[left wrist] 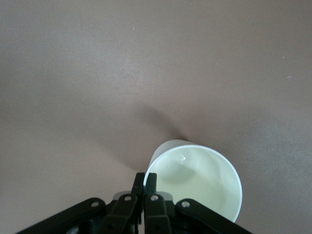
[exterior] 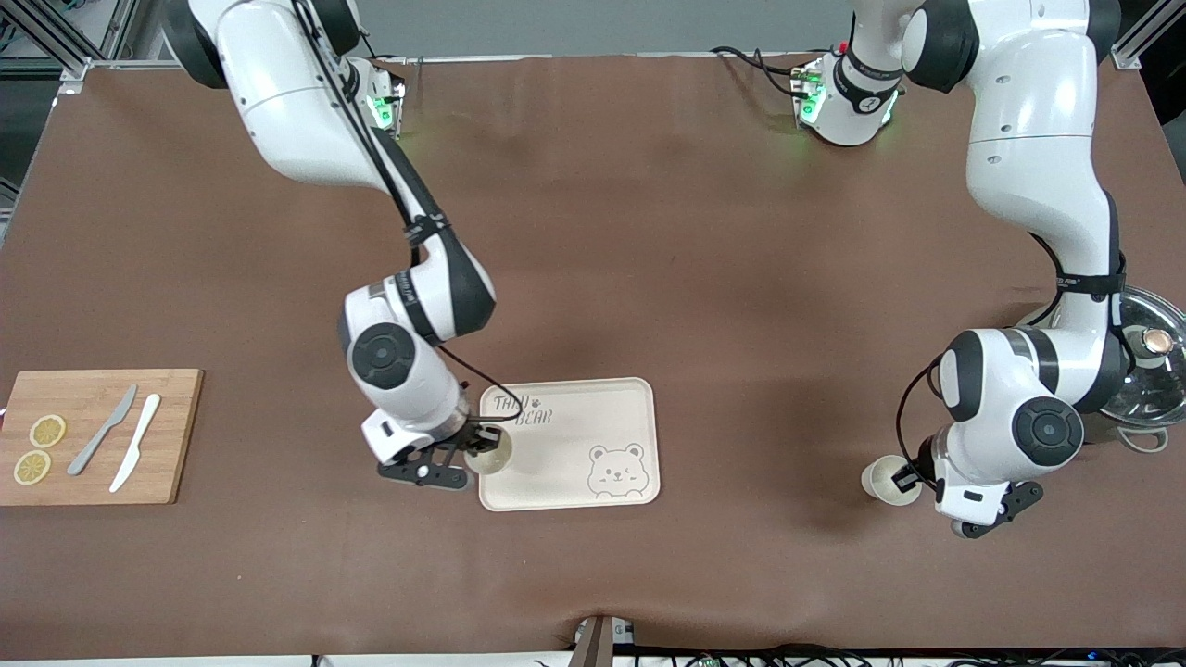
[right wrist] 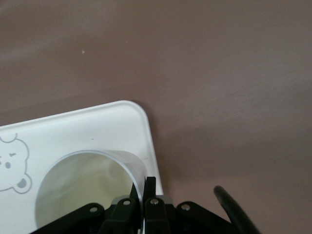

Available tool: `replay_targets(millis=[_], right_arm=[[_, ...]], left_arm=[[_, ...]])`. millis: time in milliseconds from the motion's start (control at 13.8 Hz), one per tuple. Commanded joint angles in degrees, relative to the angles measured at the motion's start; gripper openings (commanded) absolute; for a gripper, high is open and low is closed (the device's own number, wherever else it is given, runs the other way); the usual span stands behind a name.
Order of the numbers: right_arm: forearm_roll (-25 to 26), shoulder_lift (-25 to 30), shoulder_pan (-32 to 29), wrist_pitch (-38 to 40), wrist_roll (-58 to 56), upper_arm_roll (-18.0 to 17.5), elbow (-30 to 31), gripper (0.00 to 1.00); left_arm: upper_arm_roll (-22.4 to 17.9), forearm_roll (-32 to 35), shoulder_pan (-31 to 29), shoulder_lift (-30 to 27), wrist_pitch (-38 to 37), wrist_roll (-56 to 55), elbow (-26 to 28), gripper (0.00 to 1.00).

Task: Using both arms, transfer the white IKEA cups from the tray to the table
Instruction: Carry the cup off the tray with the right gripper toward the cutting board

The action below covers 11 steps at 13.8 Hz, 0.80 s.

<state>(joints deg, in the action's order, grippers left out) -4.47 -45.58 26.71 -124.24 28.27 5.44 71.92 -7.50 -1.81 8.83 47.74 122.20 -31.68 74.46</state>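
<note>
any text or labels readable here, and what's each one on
Some lettering, too unclear to read for sure, with a small paw mark: printed on the cream tray, above its bear drawing.
Small print on the black strap of the left arm: too small to read.
The cups, cutting board and knives carry no visible text.

The tray point(exterior: 593, 408) lies near the table's point(exterior: 649, 232) middle. One cup point(exterior: 489, 451) sits over the tray's edge toward the right arm's end. The second cup point(exterior: 888, 482) is toward the left arm's end, well apart from the tray. The cutting board point(exterior: 167, 435) lies at the right arm's end; the pot lid point(exterior: 1154, 371) at the left arm's end.
</note>
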Motion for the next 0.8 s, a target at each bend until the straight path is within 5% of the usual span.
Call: replay_targets(millis=[0,73,218,436,727], right_arm=[[-0.8,3.1,-4.1,4.3,-7.7,-0.8,1.1,0.0],[-0.8,3.7,-5.3,5.1,-10.3,-0.8,1.3,0.0],[-1.3,4.5,-8.1,6.8,-16.0,-0.8,1.3,0.0],[-4.7,4.7,-13.4,8.0,-27.6,-0.7,1.6,0.0],[-6.1,4.1,-19.8,7.9,-40.6,-0.7,2.0,0.0]], left_arm=[[0.4,-0.7,-1.4,0.1,0.1,0.6,-0.2,0.32],[0.5,-0.7,-1.6,-0.2,0.0,1.2,-0.2,0.52],[0.5,-0.7,-1.9,-0.6,0.0,2.4,-0.4,0.75],[0.6,-0.7,-2.0,-1.7,0.0,3.7,-0.6,1.0],[0.6,-0.7,-1.7,-4.9,0.0,3.8,-0.7,1.0]])
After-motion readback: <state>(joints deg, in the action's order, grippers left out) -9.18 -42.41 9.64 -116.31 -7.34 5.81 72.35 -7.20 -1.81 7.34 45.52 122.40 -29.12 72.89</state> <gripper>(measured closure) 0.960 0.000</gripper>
